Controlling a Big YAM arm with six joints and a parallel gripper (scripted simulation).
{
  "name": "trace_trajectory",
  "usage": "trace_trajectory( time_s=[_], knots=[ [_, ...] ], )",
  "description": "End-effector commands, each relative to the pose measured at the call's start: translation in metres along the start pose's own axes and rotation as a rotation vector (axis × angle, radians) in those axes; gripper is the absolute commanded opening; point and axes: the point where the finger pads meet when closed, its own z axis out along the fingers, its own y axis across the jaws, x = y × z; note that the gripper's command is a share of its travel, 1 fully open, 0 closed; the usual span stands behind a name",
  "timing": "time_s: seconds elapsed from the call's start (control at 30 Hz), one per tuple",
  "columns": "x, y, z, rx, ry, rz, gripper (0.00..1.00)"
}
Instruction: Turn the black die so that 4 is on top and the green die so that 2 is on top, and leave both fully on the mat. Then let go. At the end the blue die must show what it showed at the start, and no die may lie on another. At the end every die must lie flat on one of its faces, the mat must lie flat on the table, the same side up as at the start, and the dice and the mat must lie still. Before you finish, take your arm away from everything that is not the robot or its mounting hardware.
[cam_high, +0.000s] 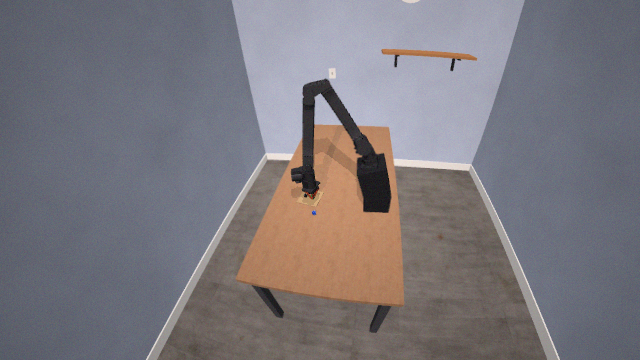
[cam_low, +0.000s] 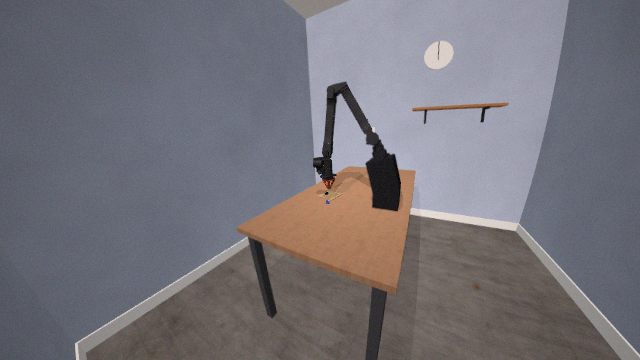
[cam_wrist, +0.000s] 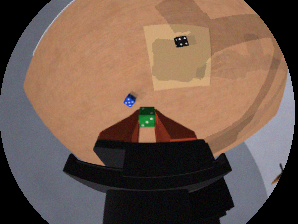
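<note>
My gripper (cam_high: 312, 197) (cam_low: 329, 187) (cam_wrist: 147, 113) points down, shut on the green die (cam_wrist: 147, 120), held above the table near the mat. White pips show on its bright side; the count is unclear, and the fingers hide its side faces. The tan mat (cam_high: 303, 201) (cam_low: 336, 195) (cam_wrist: 175, 85) lies flat on the table, partly in shadow. The black die (cam_high: 305, 195) (cam_low: 326, 193) (cam_wrist: 181, 41) rests on the mat, near its far edge in the wrist view, its upper face seeming to show four pips. The blue die (cam_high: 314, 213) (cam_low: 327, 202) (cam_wrist: 129, 100) lies off the mat on the table.
The wooden table (cam_high: 345, 250) (cam_low: 320, 230) carries the arm's black base (cam_high: 375, 185) (cam_low: 385, 182) to the right of the mat in the top and exterior views. The arm arches above the table and casts shadows over it. A wall shelf (cam_high: 427, 53) (cam_low: 460, 107) is well behind.
</note>
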Motion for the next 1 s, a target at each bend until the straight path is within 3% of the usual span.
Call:
trace_trajectory(
  time_s=[0.0, 0.2, 0.97],
  knots=[
    [-0.007, 0.011, -0.001, -0.006, -0.004, -0.192, 0.14],
    [-0.008, 0.015, 0.001, -0.002, 0.001, -0.309, 0.14],
    [-0.021, 0.052, 0.000, -0.007, -0.010, -1.030, 0.14]
  ],
)
